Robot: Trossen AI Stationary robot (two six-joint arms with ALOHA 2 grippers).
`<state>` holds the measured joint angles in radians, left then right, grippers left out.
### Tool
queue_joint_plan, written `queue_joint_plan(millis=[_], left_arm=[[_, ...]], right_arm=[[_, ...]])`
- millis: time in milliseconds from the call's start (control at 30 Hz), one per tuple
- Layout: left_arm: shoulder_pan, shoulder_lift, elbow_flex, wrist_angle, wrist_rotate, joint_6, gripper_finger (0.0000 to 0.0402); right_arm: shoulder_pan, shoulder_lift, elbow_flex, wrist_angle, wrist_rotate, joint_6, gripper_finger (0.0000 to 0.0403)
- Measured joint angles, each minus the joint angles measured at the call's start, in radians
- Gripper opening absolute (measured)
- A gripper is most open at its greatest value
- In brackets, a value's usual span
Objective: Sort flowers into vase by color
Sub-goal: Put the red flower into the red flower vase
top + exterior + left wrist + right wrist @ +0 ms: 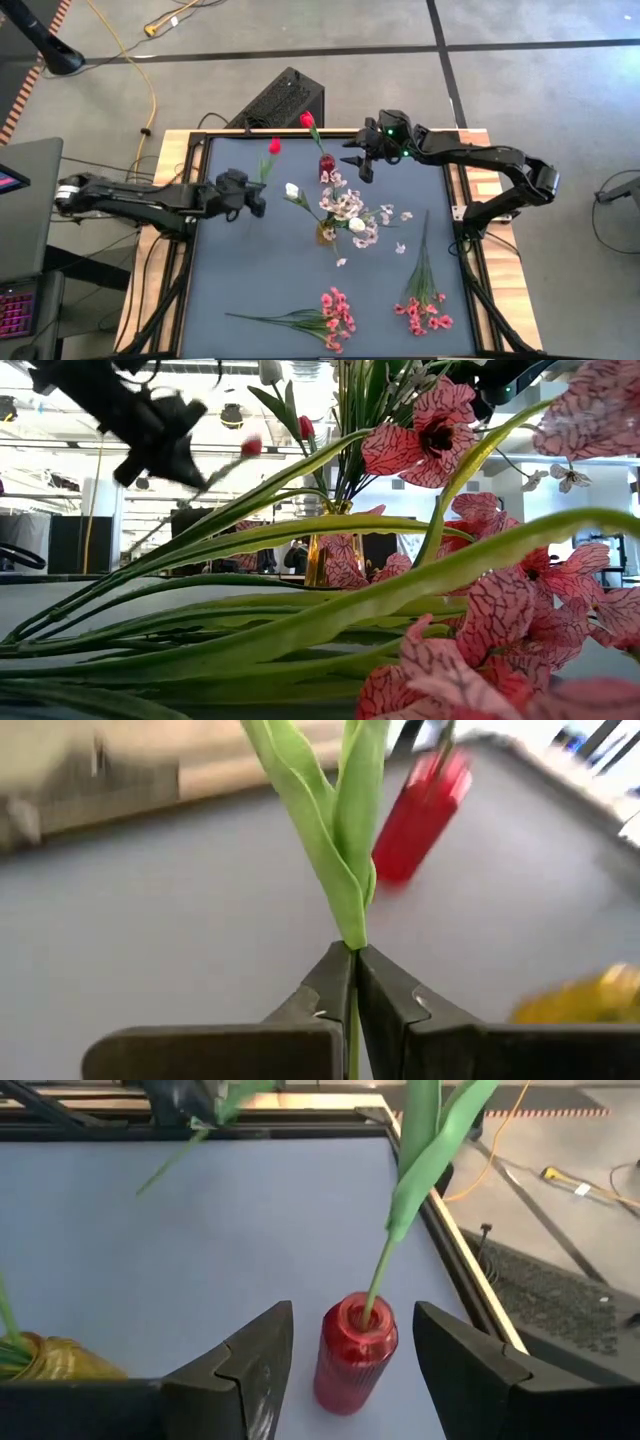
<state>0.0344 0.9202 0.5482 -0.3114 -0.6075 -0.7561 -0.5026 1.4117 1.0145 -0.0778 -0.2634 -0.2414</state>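
Pink sprays (470, 620) lie foremost; left jaws pinch 1 red tulip's stem (352, 870), bud pointing away, right jaws spread.

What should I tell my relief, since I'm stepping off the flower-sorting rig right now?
Left hand: shut on the stem of a red tulip, lifted above the table's far left part.
Right hand: open, fingers short of the red vase at the far edge, not gripping it.
Done: one red tulip stands in the red vase; the yellow vase mid-table holds pale pink-white blossoms and white buds.
Left: place the held tulip, probably in the red vase; two bright pink sprays lie on the near side.
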Motion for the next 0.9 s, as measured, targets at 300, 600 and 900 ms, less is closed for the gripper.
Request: queue_joint_plan(millis=[300, 600, 900], left_arm=[[0.1, -0.073, 0.001, 0.311, -0.026, 0.423, 0.0], [0.298, -0.069, 0.001, 0.4, 0.131, 0.519, 0.0], [0.331, -0.07, 0.001, 0.728, 0.661, 0.702, 0.0]], right_arm=[[0.013, 0.0, 0.0, -0.035, 0.0, 0.006, 0.0234], [0.012, 0.0, 0.0, -0.05, 0.001, 0.008, 0.0234], [0.012, 0.0, 0.0, -0.052, 0.002, 0.008, 0.0234]])
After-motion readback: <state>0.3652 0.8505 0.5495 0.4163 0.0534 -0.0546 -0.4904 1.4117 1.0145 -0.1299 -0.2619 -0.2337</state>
